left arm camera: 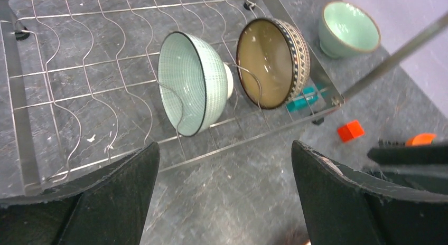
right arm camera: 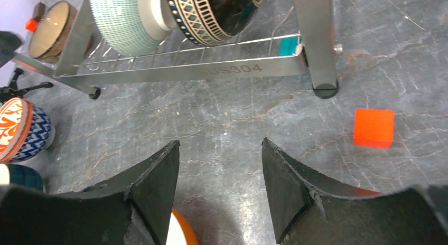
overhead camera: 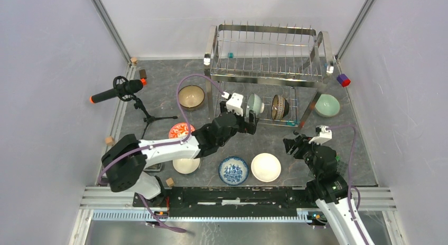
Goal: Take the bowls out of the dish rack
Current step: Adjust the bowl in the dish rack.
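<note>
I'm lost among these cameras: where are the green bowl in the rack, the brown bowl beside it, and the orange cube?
green bowl in the rack (left arm camera: pixel 182 78): left wrist view, its inside.
brown bowl (left arm camera: pixel 264 63): left wrist view, its inside.
orange cube (right arm camera: pixel 374 128): right wrist view, its top face.

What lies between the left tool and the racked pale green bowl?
Only the front rail of the dish rack and bare tabletop separate the left tool from the pale green bowl; the left wrist view shows it.

"SUS304" stamped on dish rack (right arm camera: pixel 232 71) front lower rail; first letter faint; no other legible text
</note>
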You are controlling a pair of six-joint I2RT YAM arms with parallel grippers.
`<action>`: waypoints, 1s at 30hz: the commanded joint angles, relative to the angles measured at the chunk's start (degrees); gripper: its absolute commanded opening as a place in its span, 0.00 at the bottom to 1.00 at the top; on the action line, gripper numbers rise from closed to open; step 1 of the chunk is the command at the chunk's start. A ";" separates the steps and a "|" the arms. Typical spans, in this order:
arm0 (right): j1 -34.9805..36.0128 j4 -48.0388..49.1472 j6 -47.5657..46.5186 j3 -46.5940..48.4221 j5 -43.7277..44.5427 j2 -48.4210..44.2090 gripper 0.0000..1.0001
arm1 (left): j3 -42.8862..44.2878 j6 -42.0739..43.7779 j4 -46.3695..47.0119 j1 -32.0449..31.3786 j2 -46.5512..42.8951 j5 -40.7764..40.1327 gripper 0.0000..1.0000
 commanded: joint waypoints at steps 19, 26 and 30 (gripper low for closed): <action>3.62 1.06 -2.53 2.45 -2.09 -4.19 0.64 | 5.68 -7.44 21.00 8.72 19.14 10.93 0.81; 4.00 0.92 -2.94 2.68 -1.34 -4.03 0.64 | 6.00 -7.68 23.60 9.34 21.83 13.65 0.65; 4.26 1.66 -2.78 2.14 -1.23 -3.96 0.64 | 6.71 -7.53 24.48 9.58 23.27 16.17 0.55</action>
